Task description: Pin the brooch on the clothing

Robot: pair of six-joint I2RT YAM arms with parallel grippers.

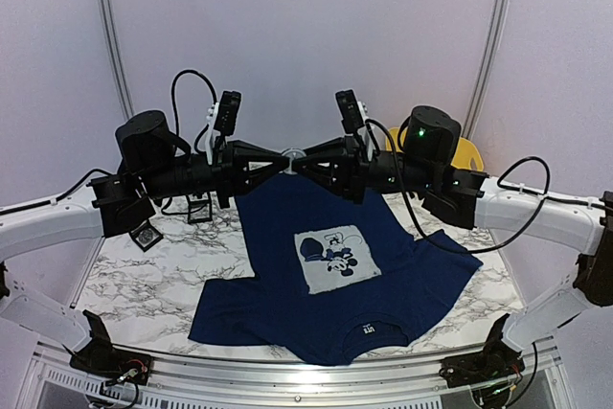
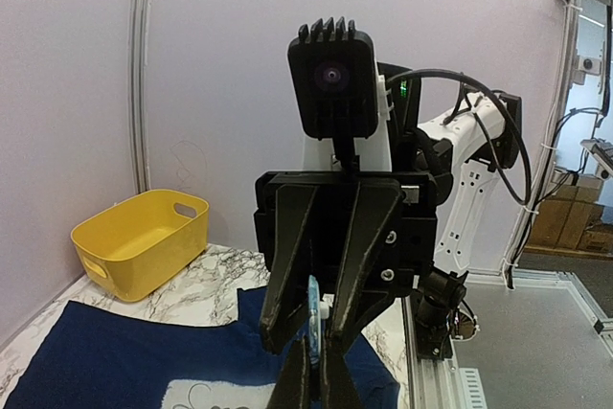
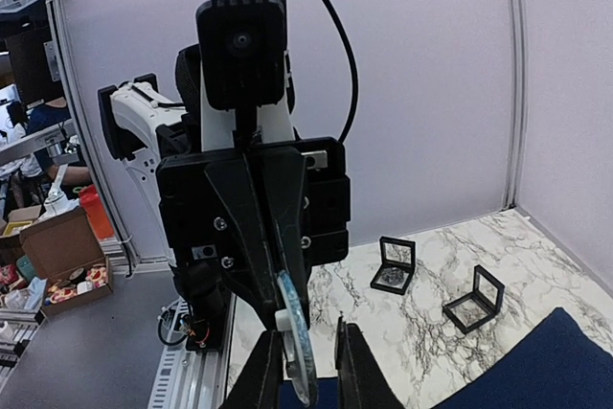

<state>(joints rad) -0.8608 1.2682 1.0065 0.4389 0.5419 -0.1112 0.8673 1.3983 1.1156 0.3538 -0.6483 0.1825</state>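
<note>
Above the far edge of the T-shirt (image 1: pixel 287 313), at the centre of the overhead view, the left gripper (image 2: pixel 312 378) and right gripper (image 3: pixel 308 369) meet tip to tip around the brooch (image 1: pixel 293 153), a thin, pale blue disc seen edge-on with a small white fitting. The left gripper is clenched on the disc. The right one is released, its fingers (image 3: pixel 356 367) apart on either side of the disc. The navy shirt lies soft and slightly rumpled on the marbled table (image 1: pixel 144 284) in the lower middle of that view, with its pale grey square print (image 1: pixel 335 258) facing up. The step looks like readying the pin in mid-air. The right fingers should probably close gently on the clasp alone while the left holds the disc rigid, since a hard, smooth disc could twist or slip. A yellow plastic tub (image 2: pixel 144 241) sits at the left of the left wrist view. Small black hinged frames (image 3: pixel 395 265) stand at the lower right of the right wrist view.
</note>
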